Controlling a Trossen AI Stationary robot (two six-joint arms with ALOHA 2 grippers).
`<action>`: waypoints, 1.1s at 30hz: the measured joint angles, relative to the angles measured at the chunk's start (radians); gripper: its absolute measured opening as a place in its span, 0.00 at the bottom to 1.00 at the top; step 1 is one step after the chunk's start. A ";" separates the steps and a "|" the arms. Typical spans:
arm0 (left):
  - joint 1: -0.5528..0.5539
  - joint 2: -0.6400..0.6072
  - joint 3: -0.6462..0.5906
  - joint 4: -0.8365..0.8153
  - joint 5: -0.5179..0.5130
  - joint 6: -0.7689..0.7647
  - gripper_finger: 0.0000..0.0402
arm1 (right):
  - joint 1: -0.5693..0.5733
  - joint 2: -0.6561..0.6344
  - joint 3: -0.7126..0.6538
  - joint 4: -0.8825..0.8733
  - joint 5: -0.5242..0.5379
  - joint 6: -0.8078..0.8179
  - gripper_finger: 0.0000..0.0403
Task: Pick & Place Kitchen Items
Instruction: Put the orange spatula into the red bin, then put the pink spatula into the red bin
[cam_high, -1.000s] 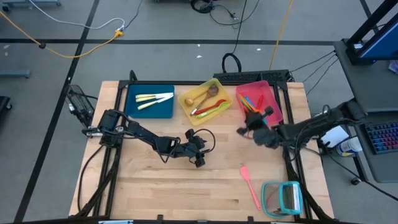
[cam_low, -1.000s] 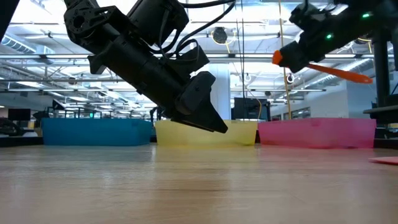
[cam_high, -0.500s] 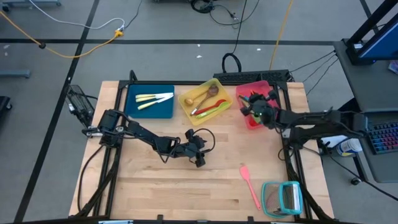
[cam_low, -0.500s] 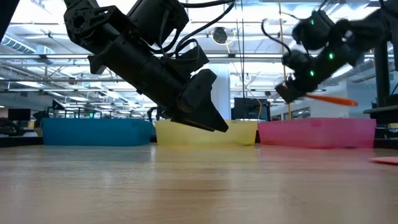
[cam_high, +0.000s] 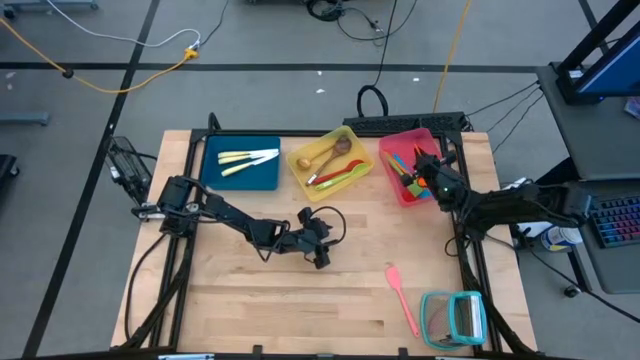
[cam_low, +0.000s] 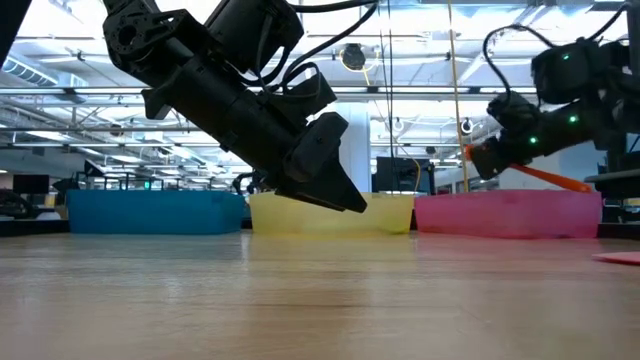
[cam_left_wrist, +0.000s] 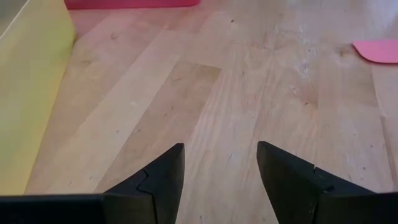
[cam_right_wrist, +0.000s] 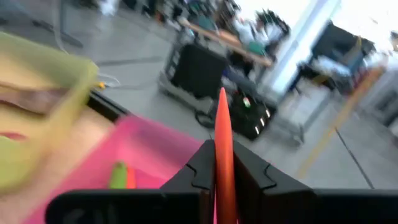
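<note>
Right gripper (cam_right_wrist: 222, 163): over the pink tray (cam_high: 396, 190) at the far right, fingers clamped on an orange utensil (cam_right_wrist: 222, 134).
Orange utensil: held above the tray, handle sticking out past the fingers.
Left gripper (cam_left_wrist: 221, 168): fingers spread, low over bare table (cam_high: 250, 295) mid-table, just near of the yellow tray (cam_high: 303, 183).
Pink spatula (cam_high: 402, 296): flat on the table, near right, beside the teal rack (cam_high: 455, 318).

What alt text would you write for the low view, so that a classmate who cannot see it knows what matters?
At table height, the right gripper holds an orange utensil above the pink tray. The left gripper hangs tilted over the bare wooden table, in front of the yellow tray, with a blue tray further left.
</note>
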 joint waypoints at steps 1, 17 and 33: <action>0.000 0.000 0.000 0.000 0.000 0.000 0.52 | -0.002 0.002 -0.006 0.037 -0.024 -0.028 0.05; 0.044 0.000 0.000 0.002 0.000 -0.009 0.52 | -0.150 0.002 0.056 -0.164 -0.178 -0.070 0.07; 0.046 0.000 0.000 0.002 -0.001 -0.010 0.52 | -0.170 0.001 0.057 -0.160 -0.179 0.017 0.22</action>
